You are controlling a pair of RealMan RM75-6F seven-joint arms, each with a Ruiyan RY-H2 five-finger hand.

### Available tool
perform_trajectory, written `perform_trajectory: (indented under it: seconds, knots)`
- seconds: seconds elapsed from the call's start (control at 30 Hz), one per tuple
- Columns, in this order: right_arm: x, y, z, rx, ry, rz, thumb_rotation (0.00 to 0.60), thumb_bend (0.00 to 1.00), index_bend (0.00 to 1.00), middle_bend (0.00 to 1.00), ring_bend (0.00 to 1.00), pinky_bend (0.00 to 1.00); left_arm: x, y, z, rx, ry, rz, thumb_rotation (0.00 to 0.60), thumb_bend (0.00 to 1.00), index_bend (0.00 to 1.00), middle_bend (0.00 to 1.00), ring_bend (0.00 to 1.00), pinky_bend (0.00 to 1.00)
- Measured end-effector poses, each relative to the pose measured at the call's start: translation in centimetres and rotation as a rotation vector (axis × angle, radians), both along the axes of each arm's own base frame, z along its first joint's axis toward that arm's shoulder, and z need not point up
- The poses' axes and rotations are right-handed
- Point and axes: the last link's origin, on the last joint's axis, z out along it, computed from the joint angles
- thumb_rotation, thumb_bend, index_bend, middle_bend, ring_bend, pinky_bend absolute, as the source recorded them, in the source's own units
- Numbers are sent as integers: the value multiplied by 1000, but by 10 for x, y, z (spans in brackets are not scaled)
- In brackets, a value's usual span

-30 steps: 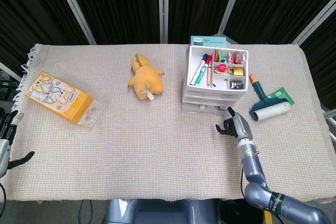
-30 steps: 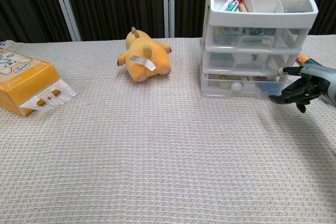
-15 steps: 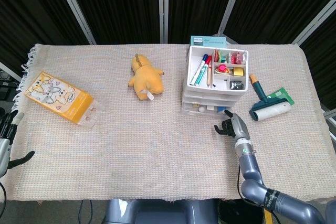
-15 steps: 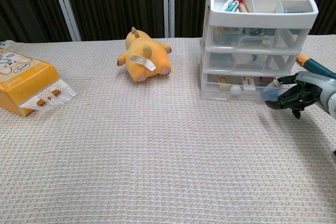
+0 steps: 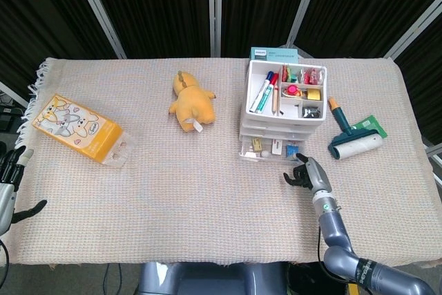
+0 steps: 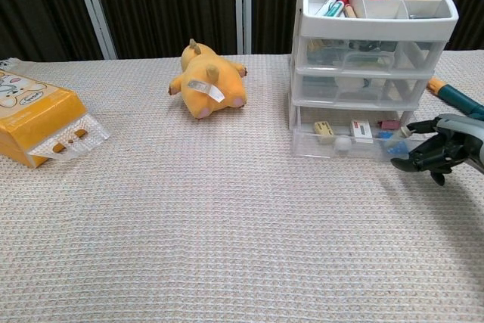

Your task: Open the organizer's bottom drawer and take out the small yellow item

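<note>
Chest view: our right hand (image 6: 439,145) at right front corner of pulled-out bottom drawer (image 6: 344,141), fingers curled, can't tell if gripping. Small yellow item (image 6: 324,129) inside drawer, left part. Organizer (image 6: 370,51) behind. Left hand (image 5: 10,184) raised at table edge, fingers spread, holding nothing.

The organizer (image 6: 363,58) is glossy clear-and-white plastic. A rough woven cloth (image 5: 179,191) covers the table. The yellow toy (image 6: 208,81) looks soft plush; the orange pack (image 5: 76,128) is printed soft plastic.
</note>
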Motion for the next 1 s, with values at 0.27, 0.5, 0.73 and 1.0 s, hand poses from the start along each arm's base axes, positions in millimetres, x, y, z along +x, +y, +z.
perform_trajectory:
  seconds: [0.27,0.5,0.73,1.0]
  knots:
    - [-4,21,6,34,-17,15,600,291,432,883,906,736,1,-2,0,1,0,-5,600,19,0,0,0,0]
    - [-3,33,9,52,-20,37,600,290,431,883,906,736,2,-3,0,3,0,-6,600,19,0,0,0,0]
    - [-5,40,9,61,-22,38,600,289,380,882,906,736,2,-3,0,3,-1,-8,600,19,0,0,0,0]
    - [-4,45,10,64,-43,52,600,256,160,883,906,736,2,-3,1,4,-1,-6,600,19,0,0,0,0]
